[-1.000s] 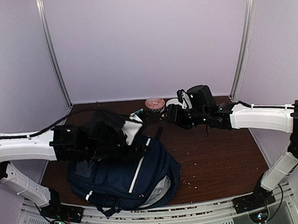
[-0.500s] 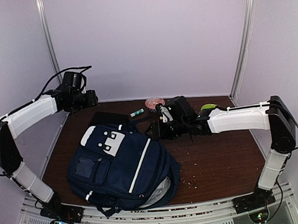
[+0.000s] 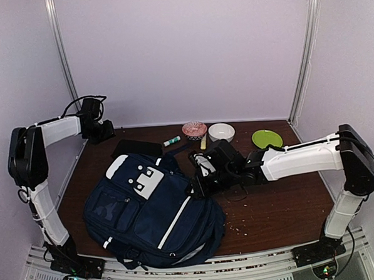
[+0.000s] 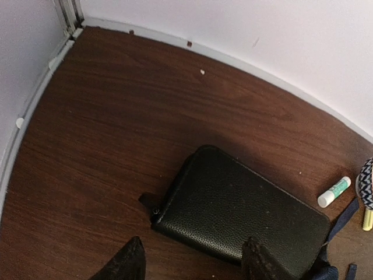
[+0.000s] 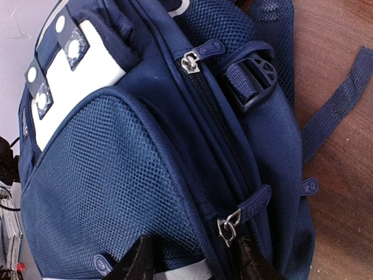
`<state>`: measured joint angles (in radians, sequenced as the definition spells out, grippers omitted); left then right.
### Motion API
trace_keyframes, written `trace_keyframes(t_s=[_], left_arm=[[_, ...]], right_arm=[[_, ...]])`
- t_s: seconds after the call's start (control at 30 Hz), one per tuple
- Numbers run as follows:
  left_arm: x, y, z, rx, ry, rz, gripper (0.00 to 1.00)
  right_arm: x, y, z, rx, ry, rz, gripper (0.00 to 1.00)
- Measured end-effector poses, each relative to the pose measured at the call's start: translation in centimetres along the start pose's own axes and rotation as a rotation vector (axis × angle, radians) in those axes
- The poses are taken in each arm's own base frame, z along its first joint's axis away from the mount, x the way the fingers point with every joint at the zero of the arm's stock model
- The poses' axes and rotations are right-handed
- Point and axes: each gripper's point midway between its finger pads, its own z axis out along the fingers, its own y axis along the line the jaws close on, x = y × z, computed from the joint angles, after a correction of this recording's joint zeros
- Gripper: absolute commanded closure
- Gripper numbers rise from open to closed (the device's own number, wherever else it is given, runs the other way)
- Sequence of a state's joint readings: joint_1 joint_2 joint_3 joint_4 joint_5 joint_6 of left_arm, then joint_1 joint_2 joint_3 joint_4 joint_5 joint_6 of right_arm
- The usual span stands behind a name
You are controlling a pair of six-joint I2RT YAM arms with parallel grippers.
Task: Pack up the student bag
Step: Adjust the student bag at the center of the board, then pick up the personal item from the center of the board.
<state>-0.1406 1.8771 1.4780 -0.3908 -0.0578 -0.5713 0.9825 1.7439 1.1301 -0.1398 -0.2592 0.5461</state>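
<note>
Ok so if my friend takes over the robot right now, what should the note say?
Left fingers: open, empty, above the black case at the far left.
Right fingers: apart, either side of a zip pull on the student bag's side; no grip yet.
Bag lies flat, zips in view shut.
Done: nothing visibly packed.
Left: open the bag, likely put in case and glue stick.

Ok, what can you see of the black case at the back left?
The black rectangular leather-look case is pebbled, with rounded corners, an edge seam and a small tab at one corner. It looks shut and lies flat at the back left of the brown wooden table. One end reaches the straps of the navy blue fabric backpack; contact is unclear. The open left gripper hangs above it, not touching.
</note>
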Motion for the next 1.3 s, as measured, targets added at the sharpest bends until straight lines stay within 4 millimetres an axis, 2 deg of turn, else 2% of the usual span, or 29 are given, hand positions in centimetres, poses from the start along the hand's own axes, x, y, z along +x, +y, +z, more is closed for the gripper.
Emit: trace_keyframes(t_s=[0.13, 0.23, 0.37, 0.57, 0.63, 0.8, 0.9, 1.07, 1.13, 1.23, 1.3], left_arm=[[2.4, 0.1, 2.8, 0.005, 0.079, 0.007, 0.03], [3.1, -0.1, 4.4, 0.005, 0.11, 0.021, 0.02], [3.4, -0.1, 5.7, -0.004, 0.132, 0.033, 0.02], [4.8, 0.9, 7.4, -0.043, 0.164, 0.044, 0.02], [4.7, 1.0, 7.6, -0.053, 0.164, 0.055, 0.02], [2.3, 0.7, 8.0, -0.034, 0.114, 0.038, 0.02], [1.3, 1.4, 8.2, -0.013, 0.104, 0.004, 0.02], [-1.7, 0.9, 10.7, 0.086, 0.082, -0.027, 0.02], [-1.5, 0.9, 11.6, 0.107, 0.095, -0.028, 0.03], [0.2, 0.9, 12.9, 0.128, 0.145, -0.029, 0.07], [1.1, 0.9, 13.5, 0.143, 0.169, -0.034, 0.14]], right_arm=[[1.7, 0.3, -1.2, 0.006, 0.017, -0.015, 0.48], [2.6, 0.2, -2.0, 0.014, 0.031, -0.007, 0.4], [2.8, 0.1, -3.0, 0.031, 0.039, 0.008, 0.34], [2.5, -0.2, -4.9, 0.079, 0.038, 0.005, 0.3], [2.1, 0.1, -5.7, 0.08, 0.027, 0.004, 0.3], [0.9, 1.0, -7.0, 0.058, -0.009, 0.0, 0.3], [0.4, 1.4, -7.4, 0.05, -0.024, -0.003, 0.3], [-0.2, 1.8, -7.8, 0.043, -0.037, -0.005, 0.3], [-0.4, 1.9, -7.9, 0.04, -0.042, -0.007, 0.3], [-0.8, 2.2, -8.1, 0.033, -0.052, -0.009, 0.3], [-1.0, 2.3, -8.3, 0.031, -0.055, -0.01, 0.3]])
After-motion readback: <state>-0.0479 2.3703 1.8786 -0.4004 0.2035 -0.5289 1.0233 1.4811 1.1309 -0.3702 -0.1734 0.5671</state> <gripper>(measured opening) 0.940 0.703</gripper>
